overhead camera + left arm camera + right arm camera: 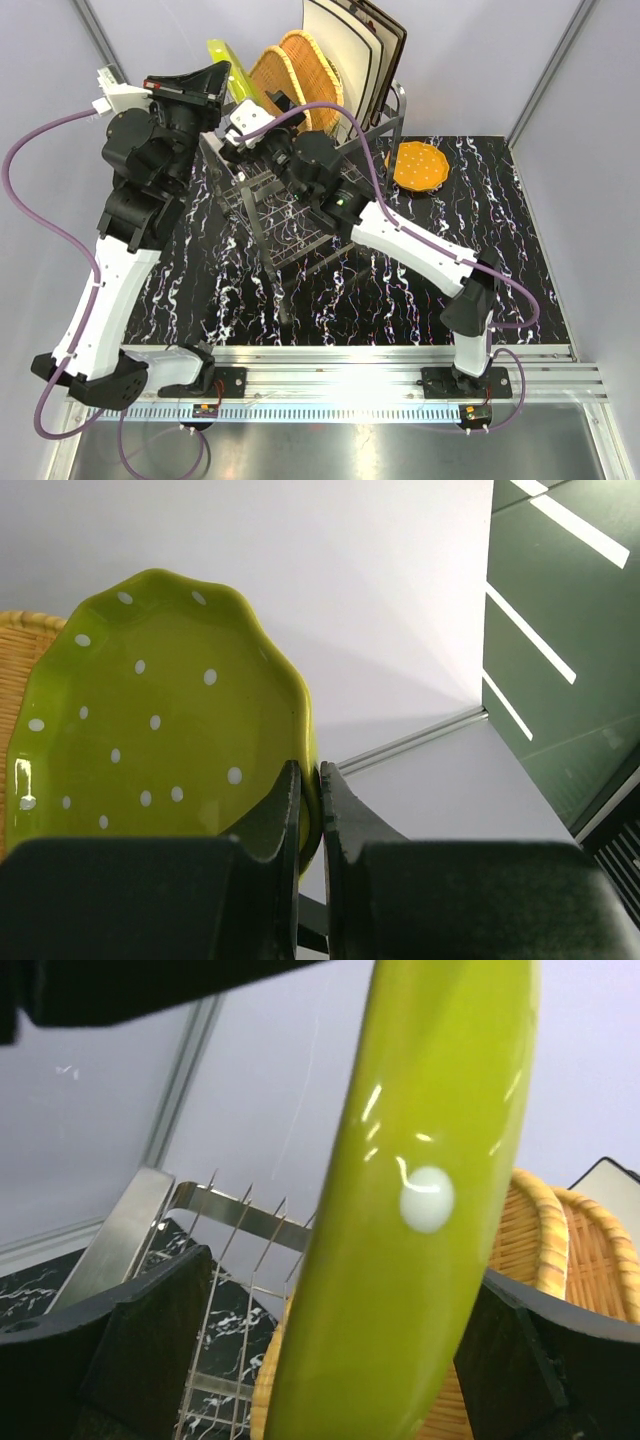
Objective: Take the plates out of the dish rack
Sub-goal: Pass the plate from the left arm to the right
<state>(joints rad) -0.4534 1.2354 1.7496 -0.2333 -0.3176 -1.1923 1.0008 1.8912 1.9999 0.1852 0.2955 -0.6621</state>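
Two pincers around one plate right now. Left pincer [308, 772] is clamped almost fully closed on the rim of the green dotted plate [150, 710], which sticks up past its fingertips. Right pincer [335, 1320] is spread as wide as it goes, and that same plate's edge stands in the gap between its fingers, neither one pressing on it. Just beyond the right pincer, two wicker plates [565, 1250] and the cream square plates [345, 45] stand upright in the dish rack [290, 215]. An orange dotted plate [418, 165] lies flat on the table [400, 300], well off to that pincer's right.
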